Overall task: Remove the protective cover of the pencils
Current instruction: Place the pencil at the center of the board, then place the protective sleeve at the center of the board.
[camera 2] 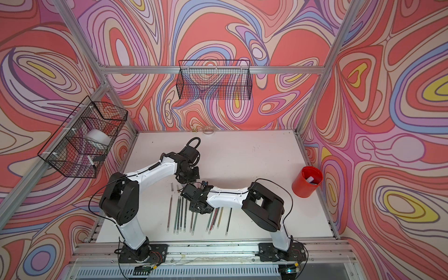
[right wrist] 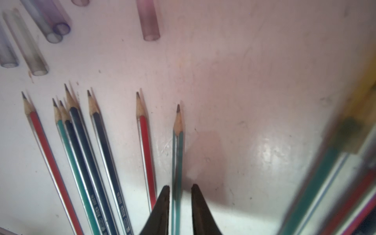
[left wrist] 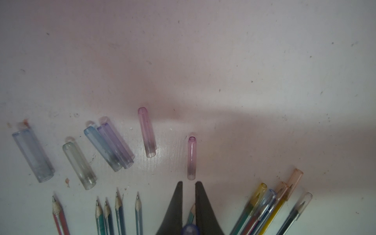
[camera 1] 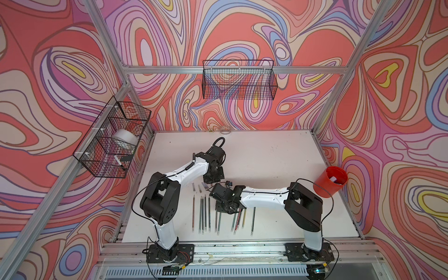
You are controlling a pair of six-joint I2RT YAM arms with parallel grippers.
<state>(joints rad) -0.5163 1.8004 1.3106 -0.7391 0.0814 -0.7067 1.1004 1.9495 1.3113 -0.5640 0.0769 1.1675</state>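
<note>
foreground pencils [right wrist: 317,183] blurred, cut off.

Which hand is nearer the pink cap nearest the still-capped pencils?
Left. The left hand points at the pink cap from just short of it; the right hand straddles a green pencil, nearer the front.

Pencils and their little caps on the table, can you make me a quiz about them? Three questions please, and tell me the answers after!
1. True or false: the green pencil that the right gripper straddles still wears its cap.
2. What colour is the cup? A red, B blue, C green.
3. Fill in: the loose blue cap lies touching a ____ cap.
Key: 1 false, its sharpened tip is bare; 2 A; 3 purple cap.
</note>
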